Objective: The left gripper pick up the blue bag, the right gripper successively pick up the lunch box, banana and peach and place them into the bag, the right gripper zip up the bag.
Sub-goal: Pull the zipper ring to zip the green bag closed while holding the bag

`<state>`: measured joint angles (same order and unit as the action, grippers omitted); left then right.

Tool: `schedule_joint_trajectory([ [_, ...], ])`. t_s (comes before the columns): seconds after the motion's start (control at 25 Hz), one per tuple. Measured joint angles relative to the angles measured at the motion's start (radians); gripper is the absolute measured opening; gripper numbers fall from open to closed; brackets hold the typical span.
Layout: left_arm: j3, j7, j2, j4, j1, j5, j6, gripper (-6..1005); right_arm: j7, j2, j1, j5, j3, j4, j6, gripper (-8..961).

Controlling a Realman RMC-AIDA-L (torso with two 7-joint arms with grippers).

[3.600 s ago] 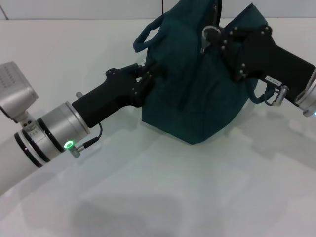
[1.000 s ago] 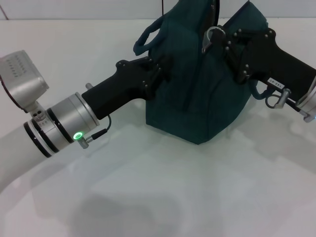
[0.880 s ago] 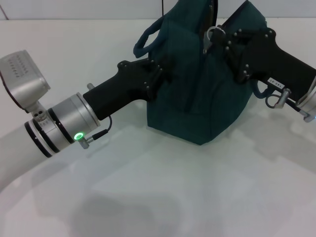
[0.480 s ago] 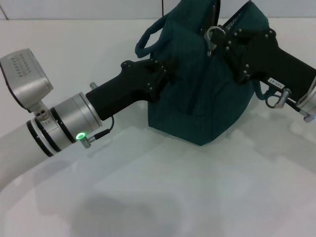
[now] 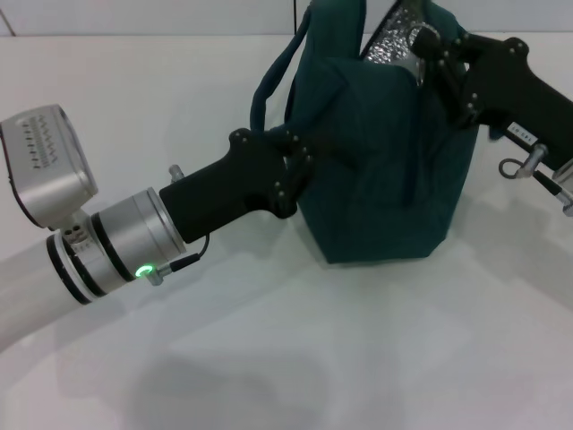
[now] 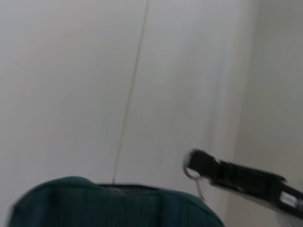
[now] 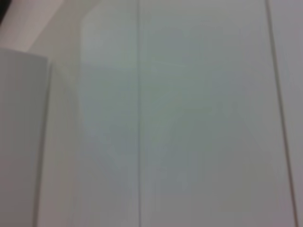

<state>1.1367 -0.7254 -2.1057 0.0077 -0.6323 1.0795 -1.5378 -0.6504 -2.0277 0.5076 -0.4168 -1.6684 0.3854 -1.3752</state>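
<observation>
The blue bag (image 5: 385, 170) stands on the white table, its top tilted so the silver foil lining (image 5: 387, 43) shows at the mouth. My left gripper (image 5: 300, 161) is shut on the fabric of the bag's left side, below a loop handle (image 5: 267, 85). At the bag's top right, my right gripper (image 5: 421, 43) is shut on the metal zipper pull. In the left wrist view the bag's top edge (image 6: 113, 205) fills the bottom, and the right gripper (image 6: 194, 165) shows with the ring pull (image 6: 191, 173) hanging at its tip. Lunch box, banana and peach are out of view.
The white table (image 5: 295, 340) spreads in front of the bag, with a pale wall behind it. The right wrist view shows only pale flat surfaces (image 7: 189, 118).
The bag has shifted to the right and tilted, and its foil lining now shows at the top. Both grippers moved right with it.
</observation>
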Motion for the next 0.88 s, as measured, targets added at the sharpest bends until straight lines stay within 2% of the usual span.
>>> schedule_joint_trajectory([
  [0.24, 0.000, 0.017, 0.005, 0.031, 0.013, 0.071, -0.013, 27, -0.023, 0.000, 0.001, 0.031, 0.000, -0.021, -0.001, 7],
  [0.44, -0.006, 0.031, 0.000, 0.060, 0.047, 0.084, -0.021, 0, -0.024, 0.000, 0.003, 0.031, -0.014, -0.022, -0.006, 7],
  [0.64, -0.010, 0.126, -0.002, 0.025, 0.065, 0.044, 0.012, 78, -0.033, 0.000, 0.017, 0.030, -0.067, -0.008, -0.003, 7],
  [0.84, -0.011, 0.126, 0.006, 0.021, 0.114, -0.041, 0.022, 155, -0.059, 0.000, 0.057, 0.030, -0.128, 0.001, 0.004, 7],
  [0.88, -0.010, 0.119, 0.008, 0.024, 0.120, -0.043, 0.020, 230, -0.065, 0.000, 0.062, 0.031, -0.135, 0.003, 0.007, 7],
])
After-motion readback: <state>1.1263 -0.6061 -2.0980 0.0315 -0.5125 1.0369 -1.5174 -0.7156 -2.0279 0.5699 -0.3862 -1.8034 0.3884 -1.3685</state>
